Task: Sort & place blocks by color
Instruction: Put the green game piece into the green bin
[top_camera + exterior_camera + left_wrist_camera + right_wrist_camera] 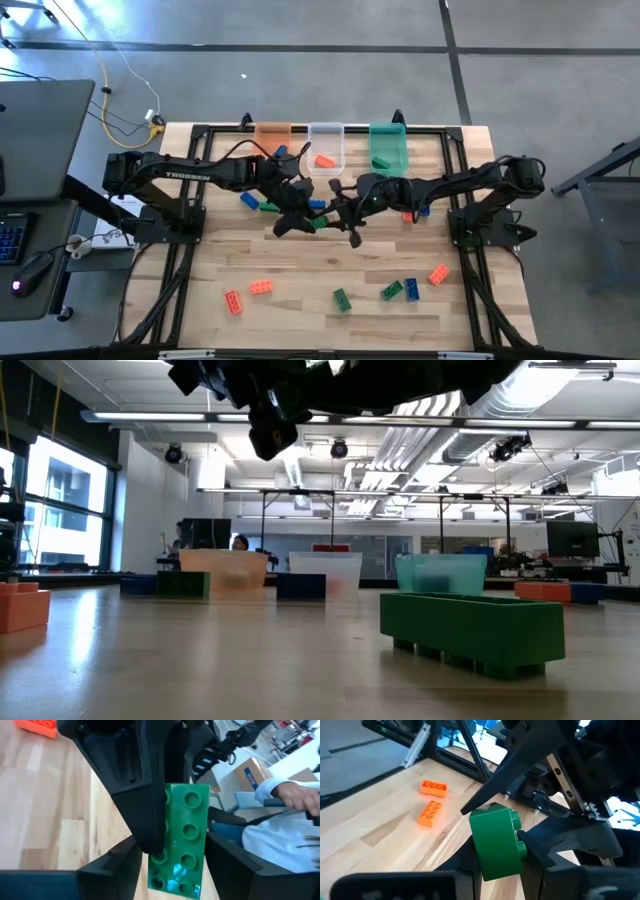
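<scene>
Right end effector (500, 865): I had it clamped on the green block (496, 842), lifted clear of the worktop (300, 262).
Left end effector (172, 857): directly opposite mine, its fingers parted either side of the same block (181, 837); whether they gripped it I could not tell.
Step in hand: a mid-air handover, as I judged it.
Doing it well: I wanted one firm grip confirmed before the other let go, and both arms still meanwhile.
Near my end effector: blue and green blocks lay just below on the worktop.
Beyond it: the green bin (388, 146) stood in the bin row, the fitting destination.
Farthest: orange blocks (433, 800) lay well apart.
</scene>
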### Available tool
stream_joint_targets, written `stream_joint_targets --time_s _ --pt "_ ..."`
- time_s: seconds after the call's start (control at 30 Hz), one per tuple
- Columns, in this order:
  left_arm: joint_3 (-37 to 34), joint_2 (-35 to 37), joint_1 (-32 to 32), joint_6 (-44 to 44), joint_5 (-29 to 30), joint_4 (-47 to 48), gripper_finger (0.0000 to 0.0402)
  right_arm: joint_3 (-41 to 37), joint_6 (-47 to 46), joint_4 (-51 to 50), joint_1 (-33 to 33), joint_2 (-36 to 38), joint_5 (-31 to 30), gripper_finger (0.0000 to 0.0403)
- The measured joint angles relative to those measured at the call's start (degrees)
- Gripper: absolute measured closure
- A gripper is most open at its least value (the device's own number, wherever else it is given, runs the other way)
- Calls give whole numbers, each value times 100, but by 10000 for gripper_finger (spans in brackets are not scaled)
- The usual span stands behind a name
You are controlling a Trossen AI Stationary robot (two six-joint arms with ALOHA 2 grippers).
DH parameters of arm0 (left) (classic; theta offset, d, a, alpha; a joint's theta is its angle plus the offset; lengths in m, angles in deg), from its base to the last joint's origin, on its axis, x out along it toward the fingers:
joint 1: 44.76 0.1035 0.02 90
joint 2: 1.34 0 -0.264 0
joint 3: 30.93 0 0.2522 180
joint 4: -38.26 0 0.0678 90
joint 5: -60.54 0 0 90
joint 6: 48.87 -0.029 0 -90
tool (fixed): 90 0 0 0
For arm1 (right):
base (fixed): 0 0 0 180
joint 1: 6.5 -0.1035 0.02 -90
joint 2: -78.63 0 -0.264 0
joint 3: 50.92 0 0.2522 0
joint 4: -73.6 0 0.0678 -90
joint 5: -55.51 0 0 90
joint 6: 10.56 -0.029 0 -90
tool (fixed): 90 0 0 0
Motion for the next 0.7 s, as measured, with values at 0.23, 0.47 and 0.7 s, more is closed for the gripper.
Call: stream_joint_targets --time_s 0.23,0.47,0.7 --pt "0 0 87 -5 58 27 184 0 -49 -207 0 2 -57 332" --pt "0 2 374 -7 29 214 185 0 -260 -827 2 4 -699 332" --pt "0 2 612 -189 37 317 186 0 -490 -1591 59 7 -1558 332"
